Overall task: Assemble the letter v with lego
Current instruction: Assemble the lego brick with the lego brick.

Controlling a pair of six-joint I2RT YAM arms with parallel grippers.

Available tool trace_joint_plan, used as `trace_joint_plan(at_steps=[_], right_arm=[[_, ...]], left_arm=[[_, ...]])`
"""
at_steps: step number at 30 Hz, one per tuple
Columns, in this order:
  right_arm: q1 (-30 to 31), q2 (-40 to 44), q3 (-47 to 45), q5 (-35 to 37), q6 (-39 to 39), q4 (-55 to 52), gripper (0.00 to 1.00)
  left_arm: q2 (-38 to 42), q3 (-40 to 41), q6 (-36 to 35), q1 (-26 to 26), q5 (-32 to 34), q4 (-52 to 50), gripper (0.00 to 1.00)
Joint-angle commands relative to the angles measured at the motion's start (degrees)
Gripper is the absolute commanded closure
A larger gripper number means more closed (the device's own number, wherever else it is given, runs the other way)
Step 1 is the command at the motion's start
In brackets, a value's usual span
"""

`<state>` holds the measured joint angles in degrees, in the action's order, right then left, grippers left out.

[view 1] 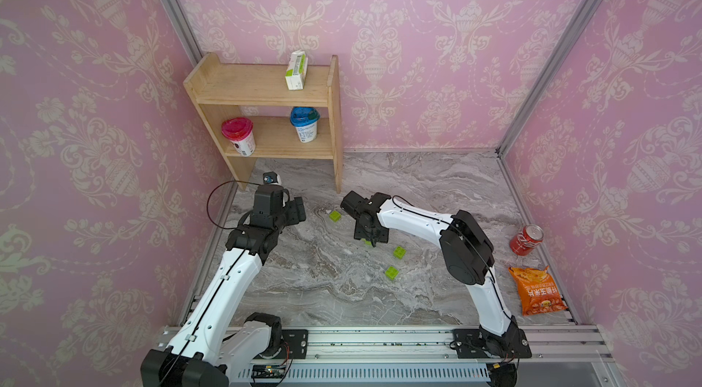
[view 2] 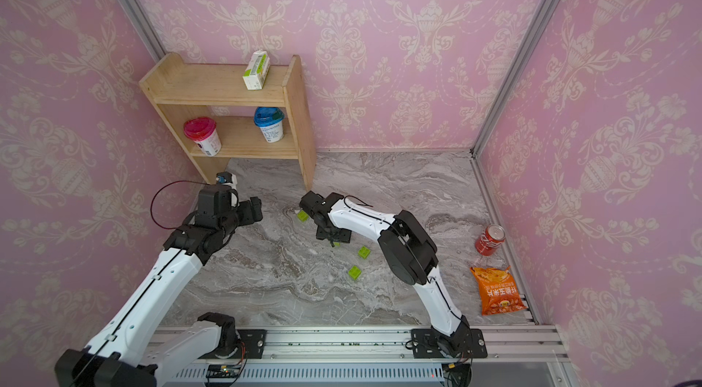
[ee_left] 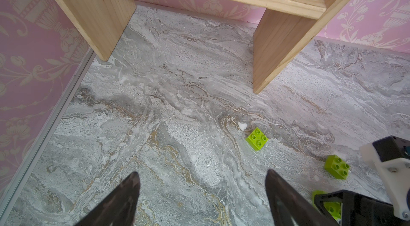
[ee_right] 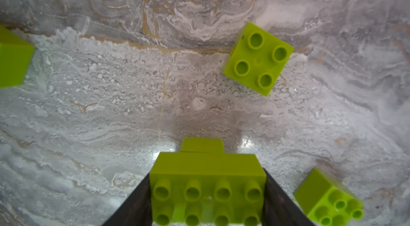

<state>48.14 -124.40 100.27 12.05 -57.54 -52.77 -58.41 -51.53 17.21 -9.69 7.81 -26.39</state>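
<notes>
A two-armed robot is working over a grey marble-patterned desk [view 1: 323, 290]. The right end effector [ee_right: 206, 175] is gripping a long lime-green brick [ee_right: 207, 191] by its short ends, studs facing the wrist camera, at the middle of the desk. A second green piece [ee_right: 202, 145] is showing against its far side (joined or not, unclear). Three loose square bricks are lying apart around it: one [view 1: 335, 215] toward the wooden shelf [view 1: 262, 89], another [view 1: 399, 252] and a third [view 1: 391, 272] nearer the robot's base. The left end effector [ee_left: 202, 172] is hovering near the shelf's legs, fingers spread wide, holding nothing.
</notes>
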Motion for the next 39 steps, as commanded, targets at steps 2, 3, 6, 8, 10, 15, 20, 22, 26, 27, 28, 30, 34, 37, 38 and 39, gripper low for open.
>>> trace_joint_plan(at_steps=[2,3,6,8,10,15,20,22,26,27,28,30,34,37,38,39], right_arm=[[0.73,-3.75,0.45,-0.52,-2.64,-5.70,1.00],[0.88,-3.94,0.37,-0.56,-2.89,-5.76,1.00],[1.23,-4.43,0.37,-0.88,-3.72,-5.55,1.00],[1.59,-4.36,0.41,-1.03,-4.35,-5.11,1.00],[1.89,-4.69,0.64,-1.49,-4.75,-4.99,1.00],[1.68,-5.10,-0.14,-2.48,-4.88,-3.72,1.00],[1.01,-5.34,-0.11,-3.07,-5.01,-2.62,1.00],[1.37,-6.54,1.92,-3.17,-4.86,-3.77,1.00],[2.35,-8.37,4.17,-3.43,-4.96,-4.83,1.00],[2.40,-8.64,4.17,-3.28,-4.79,-5.17,1.00],[2.47,-8.63,3.58,-3.10,-4.43,-5.32,1.00],[2.41,-7.88,1.80,-2.44,-2.80,-4.47,1.00],[1.82,-6.15,-0.62,1.05,5.77,-5.81,1.00],[0.60,-4.54,-3.41,1.16,10.87,-5.96,1.00],[0.39,-3.54,-4.97,0.44,11.97,-4.74,1.00],[0.13,-2.47,-6.36,0.19,12.47,-3.73,1.00]], left_arm=[[1.71,0.77,-1.03,-0.42,0.43,0.57,0.11],[1.82,0.81,-1.12,-0.46,0.48,0.64,0.11],[1.99,0.90,-1.13,-0.42,0.35,0.79,0.11],[1.99,0.99,-1.06,-0.47,0.15,0.84,0.11],[1.99,0.99,-1.00,-0.42,0.06,0.89,0.11],[2.36,1.00,-1.17,-0.43,0.33,0.99,0.11],[2.66,1.17,-1.16,-0.37,0.29,1.18,0.11],[2.60,1.12,-1.14,-0.40,0.19,1.17,0.11],[2.51,1.17,-1.13,-0.35,0.22,1.26,0.11],[2.49,1.17,-1.16,-0.37,0.23,1.32,0.11],[2.43,1.21,-1.22,-0.37,0.25,1.30,0.11],[2.34,1.25,-1.30,-0.33,0.25,1.34,0.11],[2.42,1.34,-1.44,-0.34,0.51,1.17,0.11],[2.34,1.25,-1.48,-0.33,0.27,1.10,0.11],[2.25,1.21,-1.44,-0.44,0.14,1.08,0.11],[2.17,1.04,-1.40,-0.39,0.15,0.82,0.11]])
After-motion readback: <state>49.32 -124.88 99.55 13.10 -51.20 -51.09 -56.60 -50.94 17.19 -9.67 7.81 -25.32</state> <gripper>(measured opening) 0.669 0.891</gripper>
